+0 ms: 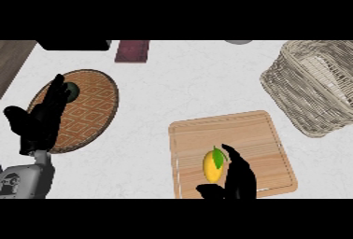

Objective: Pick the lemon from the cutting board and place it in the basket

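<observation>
A yellow lemon point(213, 168) with a green leaf lies on the lower middle of the wooden cutting board point(241, 130). My right hand point(239, 177) rises from the lower edge just right of the lemon, fingers straight and open, its thumb below the fruit; the fingers are close beside the lemon without curling round it. The wicker basket point(316, 86) stands at the upper right, beyond the board. My left hand point(40, 119) rests open at the left, fingers up, over the edge of a woven mat.
A round woven mat point(89, 112) with a small dark object point(71, 88) on it lies at the left. A dark red block point(132, 50) and a black item point(72, 45) sit along the back edge. White counter separates board and basket.
</observation>
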